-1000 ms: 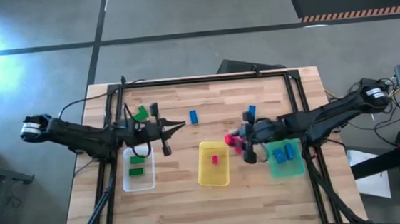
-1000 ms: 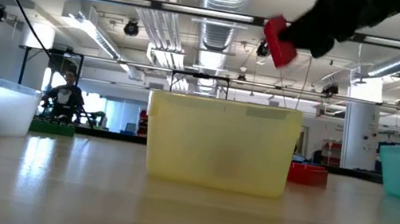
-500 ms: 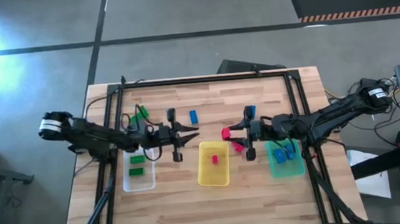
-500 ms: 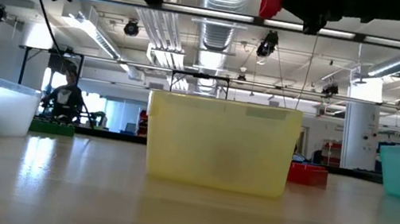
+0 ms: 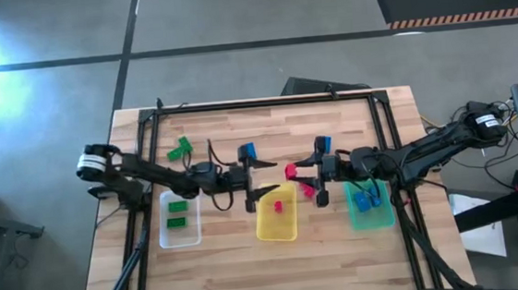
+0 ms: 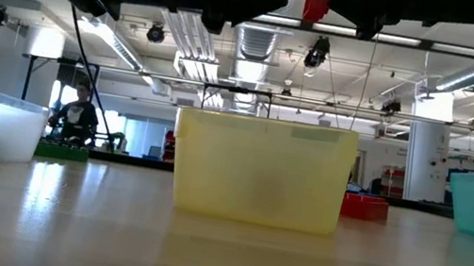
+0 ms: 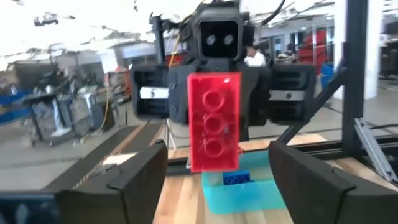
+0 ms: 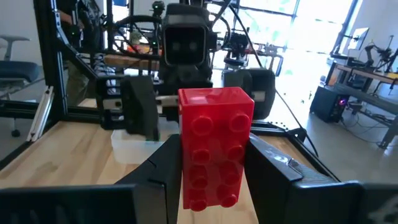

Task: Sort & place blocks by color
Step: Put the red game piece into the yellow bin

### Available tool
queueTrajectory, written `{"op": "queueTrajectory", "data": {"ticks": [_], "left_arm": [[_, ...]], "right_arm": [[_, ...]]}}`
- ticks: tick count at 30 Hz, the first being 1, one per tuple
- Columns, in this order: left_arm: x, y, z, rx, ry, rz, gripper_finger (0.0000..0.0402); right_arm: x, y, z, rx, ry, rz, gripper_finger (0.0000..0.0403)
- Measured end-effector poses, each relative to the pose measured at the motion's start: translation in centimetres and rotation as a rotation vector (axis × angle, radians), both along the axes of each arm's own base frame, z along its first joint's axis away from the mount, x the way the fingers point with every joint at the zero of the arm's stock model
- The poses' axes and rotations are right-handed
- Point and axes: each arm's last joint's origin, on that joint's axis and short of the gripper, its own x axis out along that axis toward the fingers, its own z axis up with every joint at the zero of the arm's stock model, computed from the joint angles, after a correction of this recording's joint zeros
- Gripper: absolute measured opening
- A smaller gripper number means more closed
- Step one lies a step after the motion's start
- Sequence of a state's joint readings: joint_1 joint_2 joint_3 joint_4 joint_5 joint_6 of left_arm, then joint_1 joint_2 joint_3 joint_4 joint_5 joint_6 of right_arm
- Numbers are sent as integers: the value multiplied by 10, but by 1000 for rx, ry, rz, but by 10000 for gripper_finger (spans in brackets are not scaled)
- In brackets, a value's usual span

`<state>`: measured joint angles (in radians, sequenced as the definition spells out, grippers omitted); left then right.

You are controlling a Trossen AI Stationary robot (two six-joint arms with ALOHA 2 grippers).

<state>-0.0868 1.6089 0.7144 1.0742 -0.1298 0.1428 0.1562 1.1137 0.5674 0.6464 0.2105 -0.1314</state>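
Wooden slats underlie right tool point(image 5: 291, 173) pinching studded red brick point(image 8: 214, 146); left tool point(image 5: 266, 177) spread.

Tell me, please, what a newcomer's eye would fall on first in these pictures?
Probably the red block held up by the right gripper, above the table beside the yellow tray. Facing it is the open left gripper, hovering over that tray's far end. Green blocks lie in the clear tray, blue blocks in the teal tray.
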Motion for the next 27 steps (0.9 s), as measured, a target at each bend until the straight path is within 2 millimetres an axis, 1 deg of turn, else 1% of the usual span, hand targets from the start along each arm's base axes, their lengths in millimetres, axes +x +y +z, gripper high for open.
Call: {"op": "queueTrajectory", "data": {"ticks": [3, 6, 11, 16, 22, 27], "left_arm": [[6, 2, -3, -41, 7, 50, 277], [11, 2, -5, -44, 14, 61, 281], [17, 1, -5, -43, 11, 51, 281], [24, 0, -3, -73, 1, -6, 281], [40, 0, -8, -83, 13, 0, 281], [44, -1, -6, -79, 3, 0, 278]], "right_arm": [[0, 0, 0, 0, 0, 0, 124], [0, 0, 0, -1, -1, 0, 124], [0, -1, 1, -3, -6, -2, 124], [0, -1, 1, -11, -15, -4, 124], [0, -2, 2, -13, -22, -5, 124], [0, -2, 2, -15, -18, -3, 124]]}}
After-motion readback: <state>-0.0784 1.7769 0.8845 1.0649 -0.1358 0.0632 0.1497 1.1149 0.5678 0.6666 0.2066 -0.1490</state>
